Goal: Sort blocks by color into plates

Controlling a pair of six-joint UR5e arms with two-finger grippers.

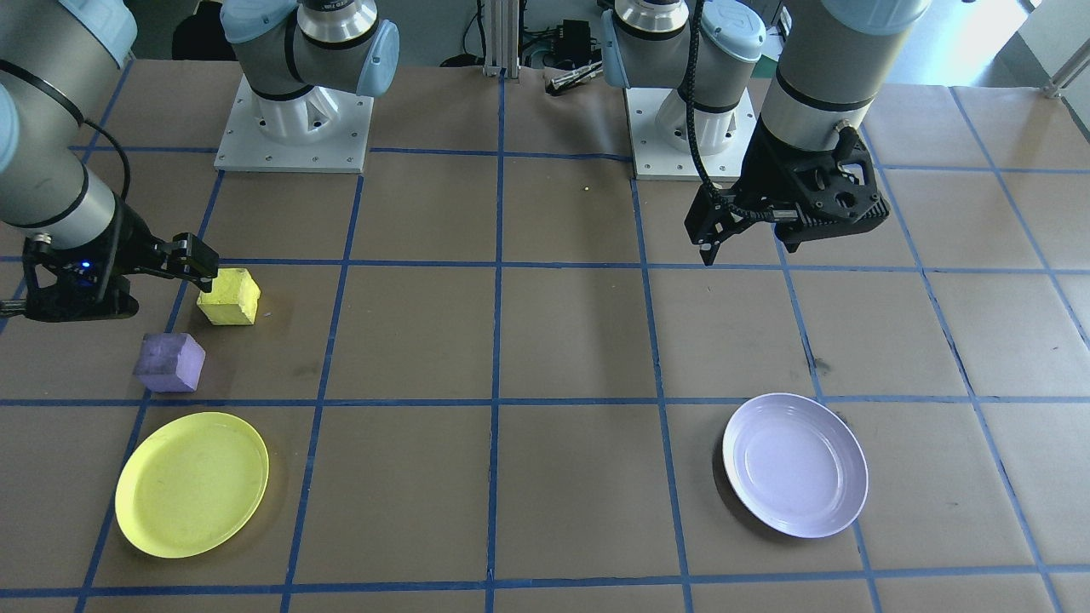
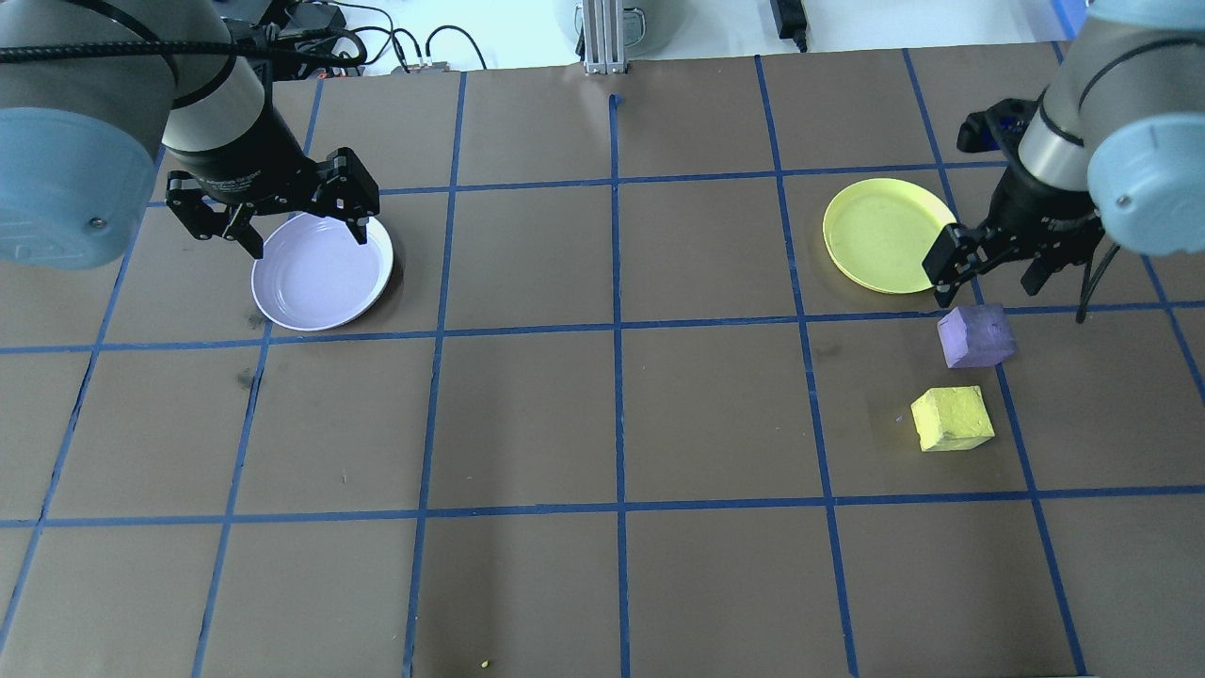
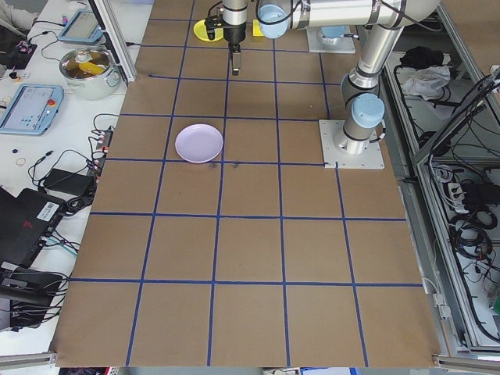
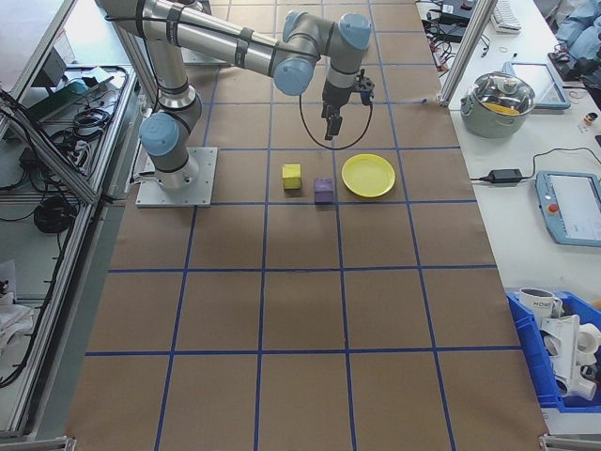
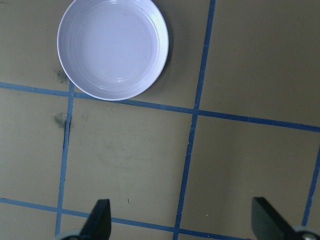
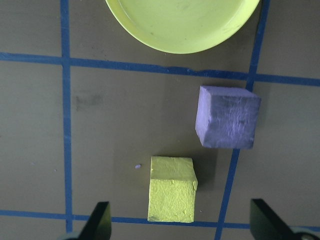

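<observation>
Currently nothing is sorted: both plates sit bare. The yellow block [image 6: 172, 189] and purple block [image 6: 227, 117] lie on the tabletop ahead of the right gripper [image 6: 180, 227], fingers released, beside the yellow plate [image 6: 182, 22]. The left gripper [image 5: 180, 227], fingers released, hovers short of the lavender plate [image 5: 112, 47].

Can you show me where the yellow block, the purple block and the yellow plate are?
yellow block [image 6: 171, 189]: right wrist view, its top face.
purple block [image 6: 227, 117]: right wrist view, its top face.
yellow plate [image 2: 885, 234]: overhead view, its bare middle.
</observation>
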